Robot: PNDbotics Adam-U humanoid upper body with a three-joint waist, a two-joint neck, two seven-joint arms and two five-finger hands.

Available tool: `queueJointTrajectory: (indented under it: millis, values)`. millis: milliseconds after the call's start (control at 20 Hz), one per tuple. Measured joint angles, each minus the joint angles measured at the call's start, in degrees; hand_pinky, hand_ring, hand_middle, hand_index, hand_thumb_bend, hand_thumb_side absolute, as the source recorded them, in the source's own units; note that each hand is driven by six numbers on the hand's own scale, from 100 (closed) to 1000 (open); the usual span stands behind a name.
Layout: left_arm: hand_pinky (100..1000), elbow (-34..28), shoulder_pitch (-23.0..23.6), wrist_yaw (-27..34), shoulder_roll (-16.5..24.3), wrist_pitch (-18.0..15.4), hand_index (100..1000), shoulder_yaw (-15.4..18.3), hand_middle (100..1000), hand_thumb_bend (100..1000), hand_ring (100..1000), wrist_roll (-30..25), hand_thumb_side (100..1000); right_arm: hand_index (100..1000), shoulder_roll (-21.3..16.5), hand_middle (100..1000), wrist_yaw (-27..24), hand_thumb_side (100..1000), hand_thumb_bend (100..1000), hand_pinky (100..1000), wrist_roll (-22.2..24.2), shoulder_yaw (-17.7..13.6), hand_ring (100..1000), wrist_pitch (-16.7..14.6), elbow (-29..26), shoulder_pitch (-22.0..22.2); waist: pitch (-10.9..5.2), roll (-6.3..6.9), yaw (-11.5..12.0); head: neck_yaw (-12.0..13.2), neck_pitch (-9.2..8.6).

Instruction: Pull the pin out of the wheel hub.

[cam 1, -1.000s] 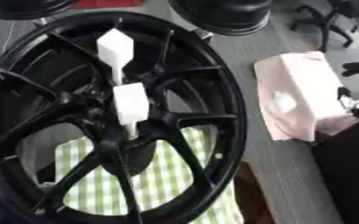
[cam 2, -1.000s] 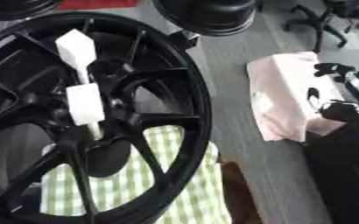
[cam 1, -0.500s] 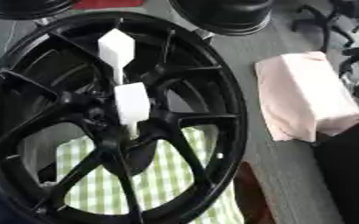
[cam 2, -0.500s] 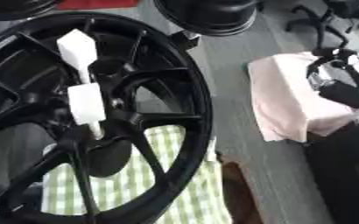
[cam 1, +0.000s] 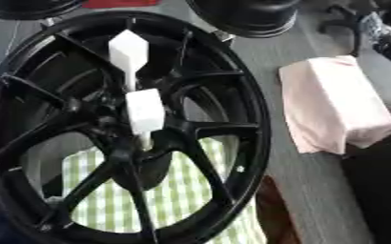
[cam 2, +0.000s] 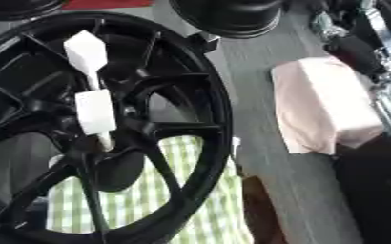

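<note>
A black spoked wheel [cam 1: 251,112] lies flat and fills the left of both views. From its hub [cam 1: 138,148] two white pins stand up, one behind the other, each a thin stem carrying a block [cam 1: 128,51] at the top. Nothing touches the pins. My right hand [cam 2: 355,51] shows as a dark shape at the upper right, above the far end of a pink cloth and well clear of the wheel; silver arm parts run down the right edge. My left hand is out of sight.
A green checked cloth [cam 1: 186,190] lies under the wheel. The pink cloth [cam 1: 336,102] is draped over a box-like thing above the grey floor to the right. Another black wheel [cam 1: 249,16] stands at the back. A dark block [cam 1: 382,190] fills the lower right corner.
My right hand has moved from over the pink cloth up towards the upper right corner, away from the wheel. The pins and wheel have not moved.
</note>
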Motion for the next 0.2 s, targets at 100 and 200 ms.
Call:
queueJointTrajectory:
  millis: [100,200]
  values:
    - [909,0.0,-0.01,0.0,0.0,-0.15,824,-0.02,643,166,752,0.12,758,644,0.39,442,-1.3,638,100,939,0.64,0.87,938,-0.07,-0.01,-1.73,0.25,0.0,0.07,-0.04,0.01]
    - [909,0.0,-0.03,0.0,-0.01,-0.38,824,-0.12,643,165,751,0.37,755,643,1.04,441,-2.34,643,100,941,1.39,1.68,940,0.56,-0.01,-2.76,0.35,0.0,0.19,-0.1,0.02]
